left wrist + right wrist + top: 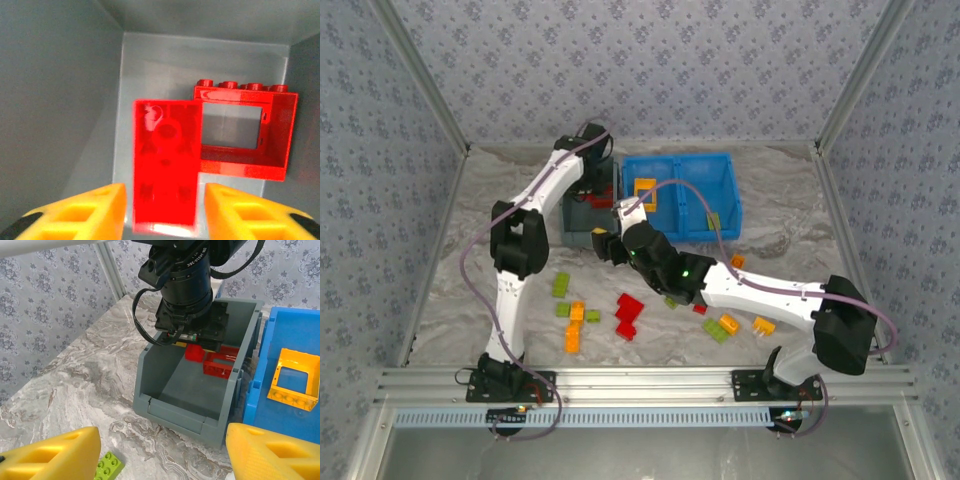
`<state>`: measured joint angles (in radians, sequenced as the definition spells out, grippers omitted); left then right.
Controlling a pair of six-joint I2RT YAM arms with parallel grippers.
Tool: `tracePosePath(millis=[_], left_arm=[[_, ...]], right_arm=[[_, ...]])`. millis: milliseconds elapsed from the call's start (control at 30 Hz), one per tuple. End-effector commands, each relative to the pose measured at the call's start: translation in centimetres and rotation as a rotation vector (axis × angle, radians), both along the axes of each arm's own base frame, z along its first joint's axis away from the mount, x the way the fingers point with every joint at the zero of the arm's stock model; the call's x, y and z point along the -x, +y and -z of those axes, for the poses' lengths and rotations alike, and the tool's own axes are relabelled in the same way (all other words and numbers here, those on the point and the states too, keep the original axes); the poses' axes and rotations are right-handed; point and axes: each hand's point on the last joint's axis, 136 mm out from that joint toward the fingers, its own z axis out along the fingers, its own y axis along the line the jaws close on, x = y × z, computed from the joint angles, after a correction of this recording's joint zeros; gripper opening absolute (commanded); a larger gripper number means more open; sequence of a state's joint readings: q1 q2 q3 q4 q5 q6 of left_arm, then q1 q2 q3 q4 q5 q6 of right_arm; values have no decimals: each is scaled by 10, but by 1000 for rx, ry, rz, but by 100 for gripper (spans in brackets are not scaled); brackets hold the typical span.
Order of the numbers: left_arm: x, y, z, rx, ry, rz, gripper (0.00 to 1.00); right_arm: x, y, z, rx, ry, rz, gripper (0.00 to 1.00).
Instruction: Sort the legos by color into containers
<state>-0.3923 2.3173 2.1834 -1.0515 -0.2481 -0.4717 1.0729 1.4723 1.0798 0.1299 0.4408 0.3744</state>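
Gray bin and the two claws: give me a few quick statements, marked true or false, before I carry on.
A red frame brick lies in the gray bin. True.
The orange frame brick is in the gray bin. False: it is in the blue bin.
The right claw grips a brick. False: it is open and empty; a green brick lies on the table beneath it.
The left claw reaches into the gray bin. True.
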Motion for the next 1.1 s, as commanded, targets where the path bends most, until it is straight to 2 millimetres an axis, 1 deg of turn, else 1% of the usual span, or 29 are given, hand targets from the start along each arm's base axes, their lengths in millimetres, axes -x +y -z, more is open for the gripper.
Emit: tracePosePath(millis=[0, 100, 200, 300, 367, 433, 500, 600, 667, 733, 767, 867, 933, 967, 1067], left_arm=[[1, 7, -23, -4, -24, -10, 49], [4, 3, -44, 14, -65, -2, 52], [9, -3, -71, 40, -113, 12, 51], [20, -12, -103, 73, -172, 22, 50], [32, -18, -128, 102, -221, 31, 50], [51, -28, -153, 140, -278, 53, 50], [77, -42, -176, 177, -343, 105, 51], [127, -70, -190, 254, -398, 215, 52], [167, -91, -188, 327, -416, 300, 54], [205, -112, -183, 424, -432, 372, 57], [224, -123, -178, 469, -440, 406, 58], [275, -140, -162, 540, -483, 484, 61], [302, -145, -153, 553, -528, 521, 63], [315, -147, -147, 559, -544, 540, 65], [339, -150, -130, 559, -564, 555, 68]], right_arm=[[5, -13, -10, -27, 4, 15, 70], [10, -23, -8, -21, 12, 27, 70], [14, -39, -10, -21, 8, 57, 70], [18, -64, -11, -8, 4, 110, 70], [19, -88, -7, 21, 26, 187, 70], [21, -124, 7, 79, 91, 307, 69], [25, -156, 24, 117, 167, 402, 68], [37, -207, 54, 185, 291, 531, 68], [41, -241, 81, 231, 417, 608, 69], [42, -264, 105, 232, 536, 652, 70], [40, -268, 117, 226, 582, 640, 71], [28, -276, 141, 185, 672, 618, 75], [13, -275, 151, 150, 682, 584, 79], [7, -278, 157, 142, 699, 585, 80], [-4, -295, 179, 141, 777, 649, 76]])
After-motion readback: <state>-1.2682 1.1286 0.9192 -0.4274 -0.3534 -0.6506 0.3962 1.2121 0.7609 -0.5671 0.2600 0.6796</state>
